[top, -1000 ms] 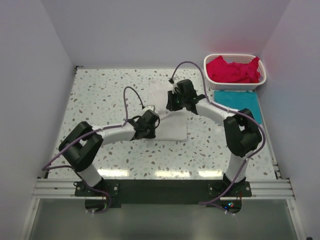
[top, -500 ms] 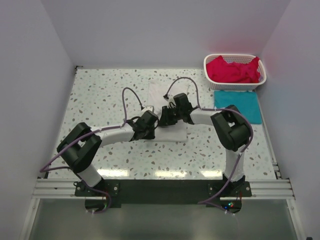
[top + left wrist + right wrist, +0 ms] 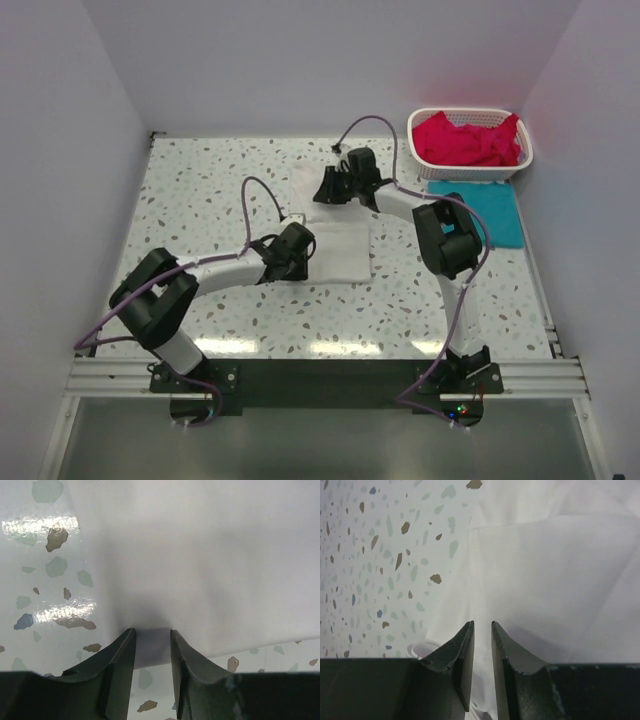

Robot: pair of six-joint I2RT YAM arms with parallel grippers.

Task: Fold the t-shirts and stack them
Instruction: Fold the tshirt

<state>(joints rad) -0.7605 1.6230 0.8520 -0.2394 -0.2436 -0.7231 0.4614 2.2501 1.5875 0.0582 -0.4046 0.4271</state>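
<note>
Bench [image 3: 200, 200]: speckled terrazzo top, white walls on three sides, both arm bases at the near edge.

White t-shirt [image 3: 340, 250]: spread flat around the middle of the bench, roughly rectangular, long axis near-to-far. The far end is rumpled, the near part smooth. The right wrist view shows a fold line across the cloth [image 3: 560, 570] and looser layers beyond it.

Teal t-shirt [image 3: 495, 212]: folded flat at the right edge of the bench, just on the near side of the basket, well apart from the white one.

Basket [image 3: 470, 172]: white plastic lattice, in the far right corner. Red-pink t-shirts [image 3: 462, 140] are heaped inside, unfolded, up to the rim.

Left gripper [image 3: 305, 242]: at the left edge of the white t-shirt, close to its near corner, low on the bench. In the wrist view the jaws [image 3: 151, 632] stand a narrow gap apart, and the shirt's edge fills that gap at the tips, but it is not pinched there. Bare bench shows behind the tips.

Right gripper [image 3: 322, 190]: at the far left part of the white t-shirt, arm reaching across from the right. Jaws [image 3: 482, 625] are nearly closed, with a thin slit between them. White cloth lies beneath the tips, not gripped, so it holds nothing.
</note>
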